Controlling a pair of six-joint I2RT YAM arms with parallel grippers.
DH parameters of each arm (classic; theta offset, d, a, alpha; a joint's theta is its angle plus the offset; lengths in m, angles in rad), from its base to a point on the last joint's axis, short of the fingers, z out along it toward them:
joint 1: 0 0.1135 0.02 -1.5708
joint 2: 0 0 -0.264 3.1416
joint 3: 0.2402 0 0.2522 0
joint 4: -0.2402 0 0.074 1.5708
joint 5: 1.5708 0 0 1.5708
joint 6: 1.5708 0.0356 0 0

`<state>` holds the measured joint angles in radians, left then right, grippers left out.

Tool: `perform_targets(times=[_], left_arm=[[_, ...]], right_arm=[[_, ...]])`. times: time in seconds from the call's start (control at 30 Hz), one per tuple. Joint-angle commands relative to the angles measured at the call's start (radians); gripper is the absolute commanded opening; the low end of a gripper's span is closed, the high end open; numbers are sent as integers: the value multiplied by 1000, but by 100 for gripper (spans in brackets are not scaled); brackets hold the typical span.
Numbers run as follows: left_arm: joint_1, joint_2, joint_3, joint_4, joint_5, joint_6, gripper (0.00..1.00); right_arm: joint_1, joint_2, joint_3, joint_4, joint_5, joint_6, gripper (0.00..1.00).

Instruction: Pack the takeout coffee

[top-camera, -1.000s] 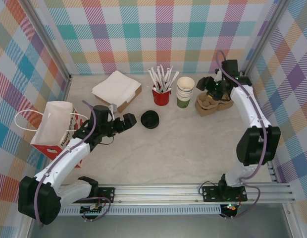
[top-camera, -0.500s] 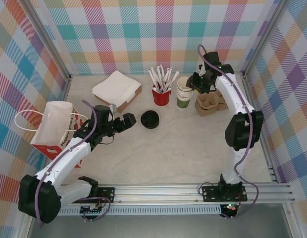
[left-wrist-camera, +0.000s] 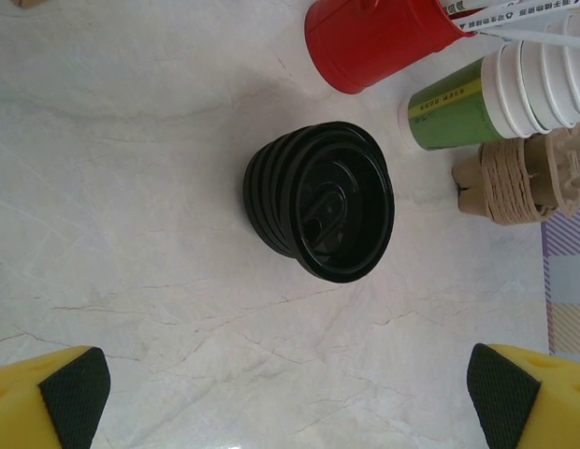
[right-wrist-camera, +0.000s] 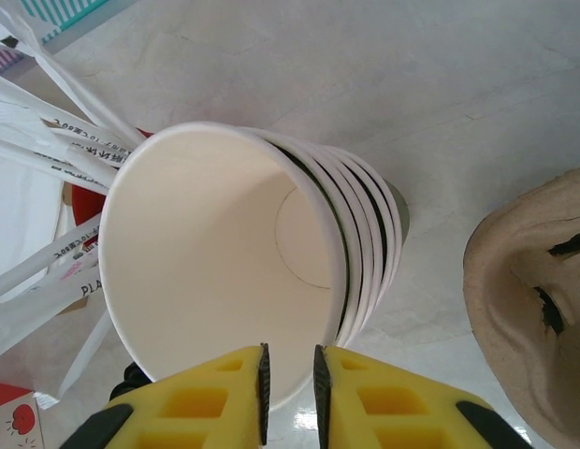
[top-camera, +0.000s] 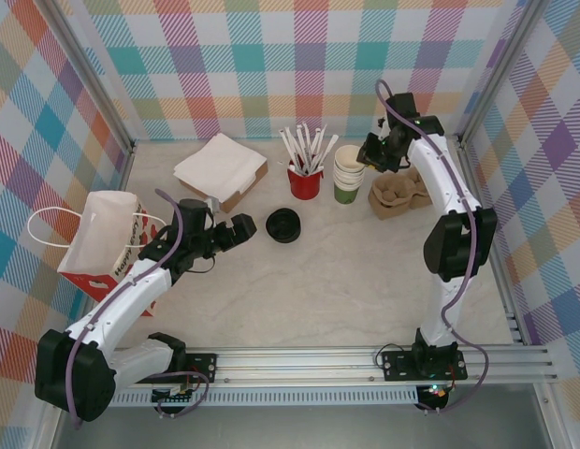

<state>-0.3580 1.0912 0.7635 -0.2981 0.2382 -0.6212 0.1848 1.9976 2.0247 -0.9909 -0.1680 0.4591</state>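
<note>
Cup stack (top-camera: 349, 173) is far back, just right of centre on surface (top-camera: 346, 281), top rim pinched by right fingers (right-wrist-camera: 206, 398), left fingers (left-wrist-camera: 70, 393) held wide apart nr lids (left-wrist-camera: 323, 201), w/ nothing lidded or packed yet.

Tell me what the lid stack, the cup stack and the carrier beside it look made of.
The stack of black lids: glossy black, ribbed rims catching highlights, likely thin moulded plastic. The stack of cups: matte white inside, rolled rims, probably paper. The cup carrier: rough, fibrous brown, looks like moulded pulp.
</note>
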Motion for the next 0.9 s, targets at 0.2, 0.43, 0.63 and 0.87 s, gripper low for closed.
perform_targets(times=[0.2, 0.43, 0.63, 0.87], left_arm=[[-7, -12, 16, -29, -23, 3, 100], [-7, -9, 18, -30, -26, 3, 100], [-7, -10, 18, -34, -31, 4, 100], [-7, -9, 19, -37, -33, 4, 100]], right_arm=[[4, 12, 36, -28, 32, -13, 26], [4, 41, 69, -55, 49, -24, 27], [4, 65, 84, -54, 41, -18, 26], [3, 66, 95, -58, 44, -23, 18]])
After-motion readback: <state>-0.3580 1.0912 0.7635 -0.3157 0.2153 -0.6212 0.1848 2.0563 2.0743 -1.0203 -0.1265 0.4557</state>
